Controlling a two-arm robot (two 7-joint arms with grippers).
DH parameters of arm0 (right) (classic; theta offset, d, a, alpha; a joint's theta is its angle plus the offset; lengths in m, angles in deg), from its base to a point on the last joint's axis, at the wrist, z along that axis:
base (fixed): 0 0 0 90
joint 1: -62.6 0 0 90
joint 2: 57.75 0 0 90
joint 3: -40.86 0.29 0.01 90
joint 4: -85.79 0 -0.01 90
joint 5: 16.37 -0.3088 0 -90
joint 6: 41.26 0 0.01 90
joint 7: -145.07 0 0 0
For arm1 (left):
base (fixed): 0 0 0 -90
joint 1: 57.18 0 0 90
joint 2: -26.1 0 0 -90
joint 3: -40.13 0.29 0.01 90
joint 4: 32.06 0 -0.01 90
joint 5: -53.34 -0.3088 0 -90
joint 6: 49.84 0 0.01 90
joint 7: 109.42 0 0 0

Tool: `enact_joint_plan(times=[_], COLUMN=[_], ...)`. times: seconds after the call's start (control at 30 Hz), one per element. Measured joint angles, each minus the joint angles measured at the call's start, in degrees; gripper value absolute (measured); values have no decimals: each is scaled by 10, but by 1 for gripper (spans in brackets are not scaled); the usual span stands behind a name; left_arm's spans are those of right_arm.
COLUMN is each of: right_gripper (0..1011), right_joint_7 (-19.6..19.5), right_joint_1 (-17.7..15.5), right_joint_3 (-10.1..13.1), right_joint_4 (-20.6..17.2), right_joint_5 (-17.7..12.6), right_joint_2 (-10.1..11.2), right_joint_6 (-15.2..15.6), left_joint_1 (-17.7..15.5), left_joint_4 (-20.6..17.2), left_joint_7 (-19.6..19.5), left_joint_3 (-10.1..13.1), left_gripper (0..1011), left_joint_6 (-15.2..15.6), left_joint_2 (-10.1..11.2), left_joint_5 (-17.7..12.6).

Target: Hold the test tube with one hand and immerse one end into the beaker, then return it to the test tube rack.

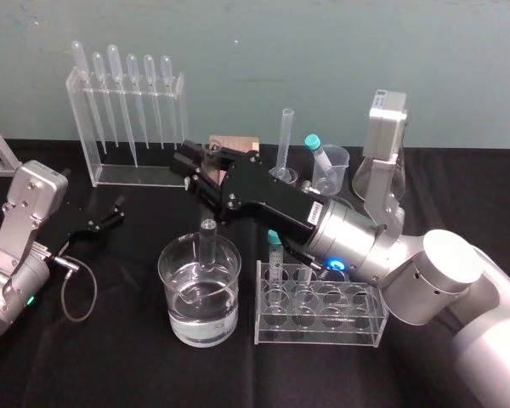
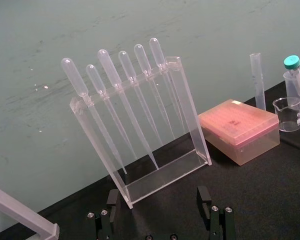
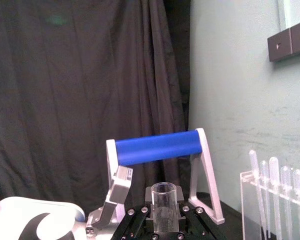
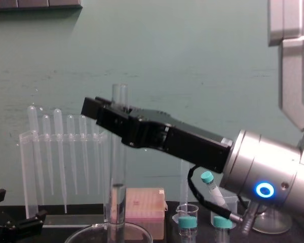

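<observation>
The right tool (image 4: 100, 109) pinches the test tube (image 4: 118, 167) upright, its lower end down inside the beaker (image 1: 175, 313) at the middle of the counter (image 1: 110, 361). The left tool (image 1: 112, 212) rests with fingers spread at the counter's left, before the pipette stand (image 1: 85, 127).

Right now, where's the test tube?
Head view, left of centre: the test tube stands in the beaker, held by the right tool, beside the low tube rack; left tool parked far left.
</observation>
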Motion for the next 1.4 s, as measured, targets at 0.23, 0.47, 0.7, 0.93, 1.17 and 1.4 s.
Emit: enact_joint_plan(times=[0.23,0.47,0.7,0.93,1.17,1.4], right_gripper=[210,210,210,210,210,210], right_joint_7=[8,10,9,5,2,-1], right_joint_1=[11,17,18,13,10,8], right_joint_3=[-15,-25,-32,-38,-41,-41], right_joint_4=[33,56,72,82,87,90], right_joint_5=[-7,-10,-10,-7,-3,2], right_joint_2=[-7,-12,-17,-19,-19,-16], right_joint_6=[-5,-4,-2,2,5,9], left_joint_1=[0,0,0,0,0,0], left_joint_4=[0,0,0,0,0,0], left_joint_7=[0,0,0,0,0,0], left_joint_3=[0,0,0,0,0,0], left_gripper=[1000,1000,1000,1000,1000,1000], left_joint_6=[0,0,0,0,0,0], left_joint_2=[0,0,0,0,0,0], left_joint_5=[0,0,0,0,0,0])
